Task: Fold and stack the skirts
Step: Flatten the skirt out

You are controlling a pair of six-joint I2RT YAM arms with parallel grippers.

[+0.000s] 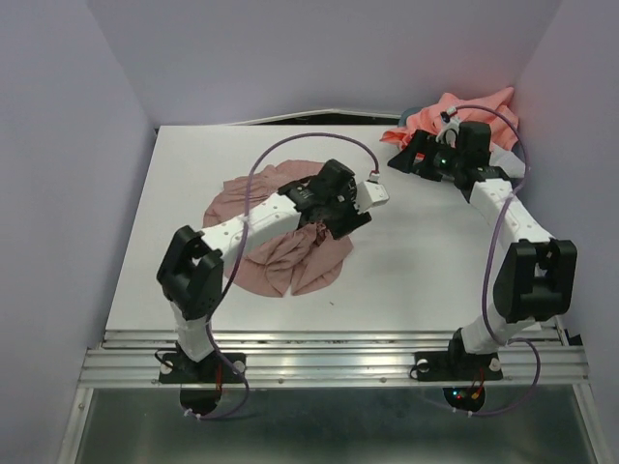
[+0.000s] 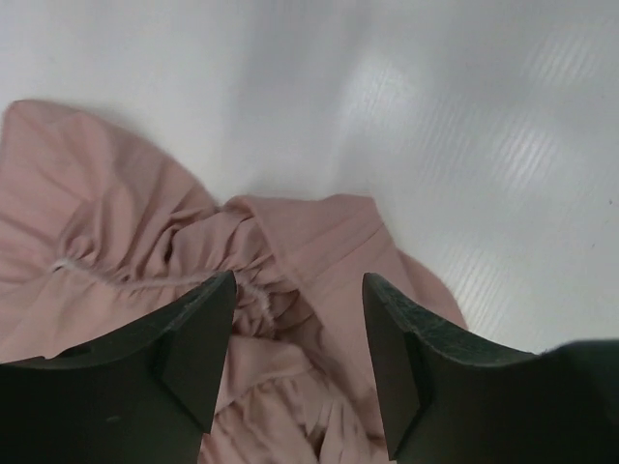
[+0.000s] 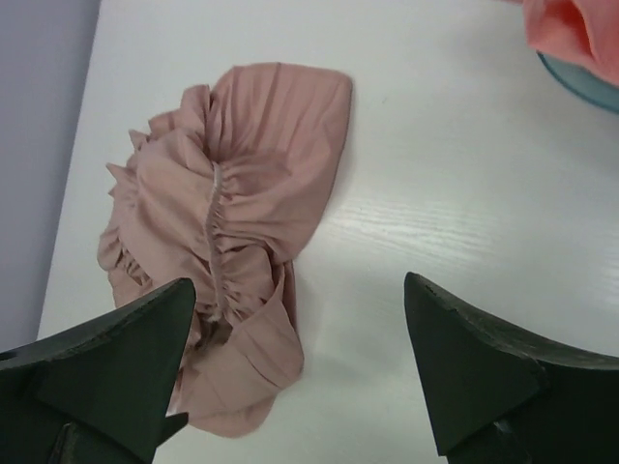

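The left arm reaches forward with its elbow bent, its tool point(image 2: 299, 282) spread, the mauve-pink skirt point(image 2: 126, 232) bunched directly beneath its tips. The right arm stretches far forward, tool point(image 3: 300, 280) spread wide above the counter point(image 3: 435, 193), with coral cloth point(image 1: 469, 108) just beyond.

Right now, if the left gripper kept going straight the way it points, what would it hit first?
Most likely the mauve-pink skirt. The left gripper points down at the skirt's gathered waistband with its jaws open on either side of it. How near the cloth is can't be judged from the wrist view.
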